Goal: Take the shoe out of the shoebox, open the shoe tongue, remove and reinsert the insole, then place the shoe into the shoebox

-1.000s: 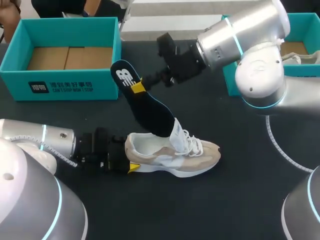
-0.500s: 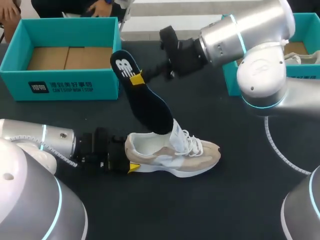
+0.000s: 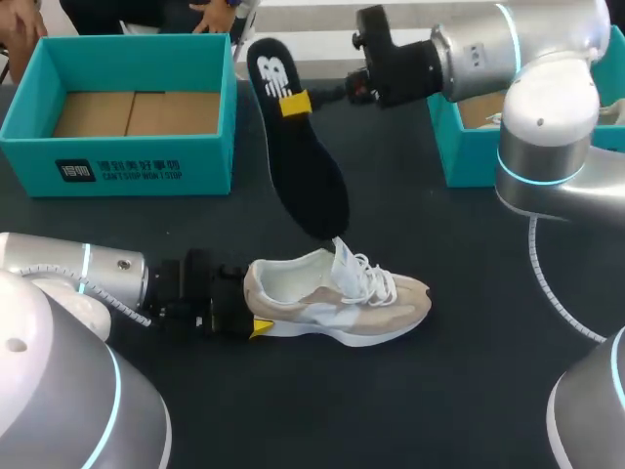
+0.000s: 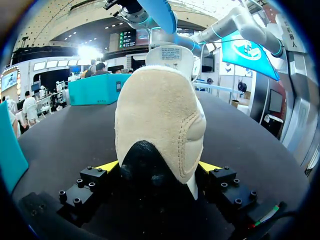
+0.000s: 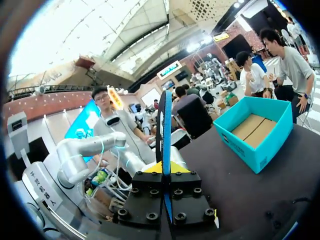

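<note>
At this moment I judged the job roughly half done. The shoe (image 3: pixel 337 298) was out of its box and stood on its sole on the dark worktop (image 3: pixel 439 391), toe pointing to my right. Its tongue (image 3: pixel 344 256) stood up, away from the opening. My left hand (image 4: pixel 159 167) was clamped on the heel, one yellow tip on each side of it, pinning the shoe in place.

The insole (image 3: pixel 298 147) was out of the shoe. My right hand (image 5: pixel 165 170) held it pinched near its heel end, and in the right wrist view it ran edge-on between the two fingers. It hung in the air on a slant, with its toe end just above the raised tongue. I could not tell whether the two touched.

So by my reckoning the unboxing, the tongue and the removal were behind me. What remained was feeding the insole back through the opening and seating it flat, then lifting the shoe into the shoebox (image 3: pixel 122 59). That box sat open at the far left of the worktop, well apart from the shoe, with only its cardboard floor showing. A second teal box (image 3: pixel 451 156) stood at the far right, partly hidden by my right arm.
</note>
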Robot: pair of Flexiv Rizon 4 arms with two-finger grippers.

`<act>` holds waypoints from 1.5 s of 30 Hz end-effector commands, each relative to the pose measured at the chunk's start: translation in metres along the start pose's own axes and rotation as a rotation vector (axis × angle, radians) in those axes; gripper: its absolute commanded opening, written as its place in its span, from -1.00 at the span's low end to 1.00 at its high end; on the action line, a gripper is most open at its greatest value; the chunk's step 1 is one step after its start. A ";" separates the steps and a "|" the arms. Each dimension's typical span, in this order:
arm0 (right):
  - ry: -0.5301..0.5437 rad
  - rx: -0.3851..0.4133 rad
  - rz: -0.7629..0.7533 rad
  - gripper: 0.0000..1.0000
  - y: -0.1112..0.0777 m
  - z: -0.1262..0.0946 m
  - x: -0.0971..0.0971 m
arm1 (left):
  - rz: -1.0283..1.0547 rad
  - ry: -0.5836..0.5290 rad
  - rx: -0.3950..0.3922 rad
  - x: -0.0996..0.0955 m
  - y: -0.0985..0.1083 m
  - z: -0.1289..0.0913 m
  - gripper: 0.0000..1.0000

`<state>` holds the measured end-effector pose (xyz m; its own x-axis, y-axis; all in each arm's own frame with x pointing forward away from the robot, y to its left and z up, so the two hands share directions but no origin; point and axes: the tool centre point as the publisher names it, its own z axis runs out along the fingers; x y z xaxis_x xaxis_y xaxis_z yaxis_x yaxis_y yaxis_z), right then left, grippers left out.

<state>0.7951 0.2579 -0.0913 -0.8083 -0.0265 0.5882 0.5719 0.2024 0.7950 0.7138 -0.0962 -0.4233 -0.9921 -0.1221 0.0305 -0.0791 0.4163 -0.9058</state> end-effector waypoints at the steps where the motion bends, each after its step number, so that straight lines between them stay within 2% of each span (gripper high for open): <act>1: 0.029 -0.145 0.024 -1.00 -0.009 -0.009 0.014 | 0.000 0.000 -0.003 0.001 0.002 0.002 -1.00; 7: 0.080 -0.292 0.081 -1.00 -0.012 -0.024 0.040 | 0.000 0.000 -0.003 0.001 0.002 0.002 -1.00; 10: 0.076 -0.304 0.114 -1.00 -0.015 -0.030 0.053 | 0.000 0.000 -0.003 0.001 0.002 0.002 -1.00; 14: 0.037 -0.291 0.145 -1.00 -0.018 -0.046 0.073 | 0.000 0.000 -0.003 0.001 0.002 0.002 -1.00; 21: -0.009 -0.280 0.186 -1.00 -0.017 -0.058 0.099 | 0.000 0.000 -0.003 0.001 0.002 0.002 -1.00; 25: -0.037 -0.243 0.199 -1.00 -0.016 -0.064 0.112 | 0.000 0.000 -0.003 0.001 0.002 0.002 -1.00; 29: -0.086 -0.209 0.182 -1.00 -0.014 -0.072 0.122 | 0.000 0.000 -0.003 0.001 0.002 0.002 -1.00; 38: -0.096 -0.162 0.201 -1.00 -0.012 -0.077 0.139 | 0.000 0.000 -0.003 0.001 0.002 0.002 -1.00; 45: -0.111 -0.172 0.209 -1.00 -0.015 -0.077 0.152 | 0.000 0.000 -0.003 0.001 0.002 0.002 -1.00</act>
<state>0.6825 0.1777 -0.0030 -0.6773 0.0875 0.7304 0.7347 0.0307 0.6777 0.7138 -0.0962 -0.4234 -0.9920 -0.1221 0.0305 -0.0791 0.4163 -0.9058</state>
